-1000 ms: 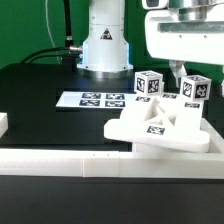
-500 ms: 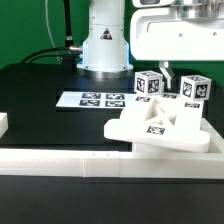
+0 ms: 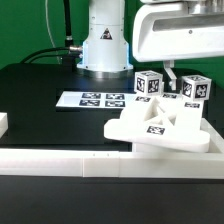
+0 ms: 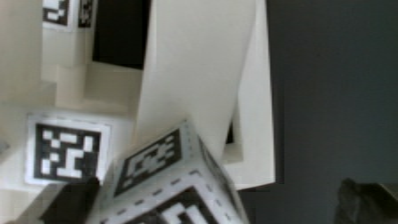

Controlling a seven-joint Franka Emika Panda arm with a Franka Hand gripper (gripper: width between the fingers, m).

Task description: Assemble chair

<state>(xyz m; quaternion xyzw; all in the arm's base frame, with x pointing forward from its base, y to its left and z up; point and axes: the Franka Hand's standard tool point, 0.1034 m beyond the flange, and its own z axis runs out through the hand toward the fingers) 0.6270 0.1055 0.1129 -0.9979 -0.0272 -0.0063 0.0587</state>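
At the exterior view's centre right, the white blocky plastic chair assembly (image 3: 160,125) rests against the long white border rail (image 3: 70,160). The two-finger gripper (image 3: 172,75), spread wide and empty, hangs above its tagged legs (image 3: 148,85). Judged step: approaching for a grasp; next needs lowering squarely over one leg.

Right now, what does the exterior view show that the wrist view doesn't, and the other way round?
Only the exterior view shows the robot base, the marker board, the white border rail, the flat chair panel and the open pincer above the parts. Only the wrist view gives a close, blurred look down a tall white post. Both show tagged chair parts, such as the cube.
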